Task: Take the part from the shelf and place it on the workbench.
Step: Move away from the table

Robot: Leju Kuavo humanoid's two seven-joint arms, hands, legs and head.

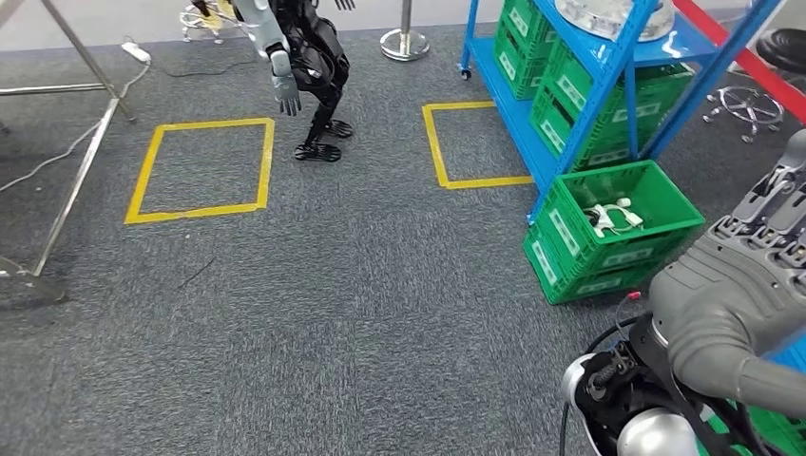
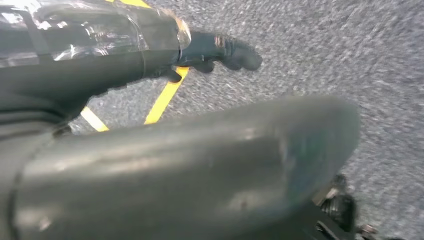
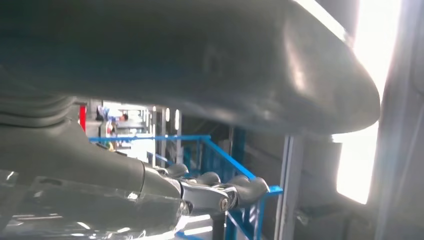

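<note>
The right hand (image 1: 760, 237) rises at the edge of the head view, just beside the blue shelf (image 1: 608, 85); it is seen from behind its grey ribbed cover, and its fingertips are cut off by the frame. In the right wrist view the same hand (image 3: 220, 192) extends straight toward the shelf's blue frame (image 3: 220, 150) with the fingers side by side and nothing between them, the thick grey thumb (image 3: 280, 65) held apart, so it holds nothing. Much of that picture is taken by the thumb and a glare of light.

The left hand (image 2: 220, 50) hangs over grey carpet (image 2: 350, 60) crossed by yellow tape (image 2: 165, 97); the picture is blurred and I cannot tell whether its fingers grip or not.

At the foot of the shelf a green crate (image 1: 618, 218) holds a small white part (image 1: 613, 217), too small to make out in detail. Higher shelf levels carry more green crates (image 1: 570, 95) and a round grey piece (image 1: 608, 14), cut off by the frame. Away from the shelf stands another humanoid robot (image 1: 304, 66), visible from the waist down.
</note>
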